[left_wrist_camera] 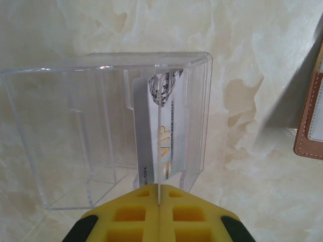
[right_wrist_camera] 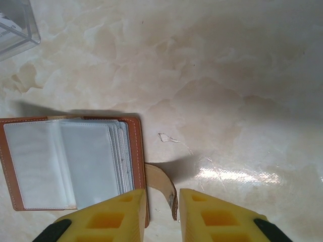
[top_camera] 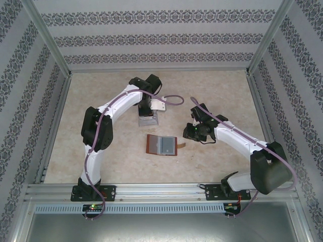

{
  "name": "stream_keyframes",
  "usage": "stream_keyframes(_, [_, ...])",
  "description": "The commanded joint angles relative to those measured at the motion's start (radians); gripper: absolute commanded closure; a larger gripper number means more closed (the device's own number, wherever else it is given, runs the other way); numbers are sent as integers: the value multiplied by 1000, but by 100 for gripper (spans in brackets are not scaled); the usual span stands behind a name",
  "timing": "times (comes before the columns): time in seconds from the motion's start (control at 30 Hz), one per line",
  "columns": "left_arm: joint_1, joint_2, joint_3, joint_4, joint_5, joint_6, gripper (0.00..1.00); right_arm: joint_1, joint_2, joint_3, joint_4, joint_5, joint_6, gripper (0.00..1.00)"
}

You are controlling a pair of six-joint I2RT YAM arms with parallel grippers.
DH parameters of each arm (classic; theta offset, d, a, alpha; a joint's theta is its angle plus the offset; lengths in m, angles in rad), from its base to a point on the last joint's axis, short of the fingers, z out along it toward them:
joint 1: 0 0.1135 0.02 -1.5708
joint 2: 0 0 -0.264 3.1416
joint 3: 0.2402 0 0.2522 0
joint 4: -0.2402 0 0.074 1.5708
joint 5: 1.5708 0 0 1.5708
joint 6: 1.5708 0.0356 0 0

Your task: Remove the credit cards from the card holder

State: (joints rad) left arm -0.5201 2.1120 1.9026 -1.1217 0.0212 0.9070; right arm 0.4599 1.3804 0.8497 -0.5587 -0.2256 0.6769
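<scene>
Clear tray (left_wrist_camera: 45,136): left gripper (left_wrist_camera: 159,194) pinches one card (left_wrist_camera: 146,151) edge-on; release may tip it. The open right gripper (right_wrist_camera: 162,197) may snag holder (right_wrist_camera: 135,151) strap (right_wrist_camera: 162,180).

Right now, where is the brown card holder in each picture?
Top external: the card holder lies open in the middle of the table, between the two arms.
Left wrist: its brown edge peeks in at the right side.
Right wrist: it lies open at the lower left.
Shared landmark: the clear plastic tray sits near it in every view.
</scene>
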Motion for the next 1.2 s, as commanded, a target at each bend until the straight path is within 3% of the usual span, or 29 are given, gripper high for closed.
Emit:
stream_keyframes(0.0, [20, 17, 19, -25, -13, 24, 100, -9, 9, 18, -21, -9, -5, 75])
stream_keyframes(0.33, [23, 55, 18, -27, 5, 24, 100, -9, 9, -1, -17, -5, 1, 75])
stream_keyframes(0.6, [23, 64, 27, -28, 1, 20, 86, -8, 15, 1, -14, -9, 6, 75])
stream_keyframes(0.83, [25, 51, 29, 9, -18, 5, 79, -8, 3, -12, -8, -9, 13, 75])
stream_keyframes(1.17, [23, 10, 9, 35, 0, -45, 78, -5, -5, -16, -1, -9, 21, 75])
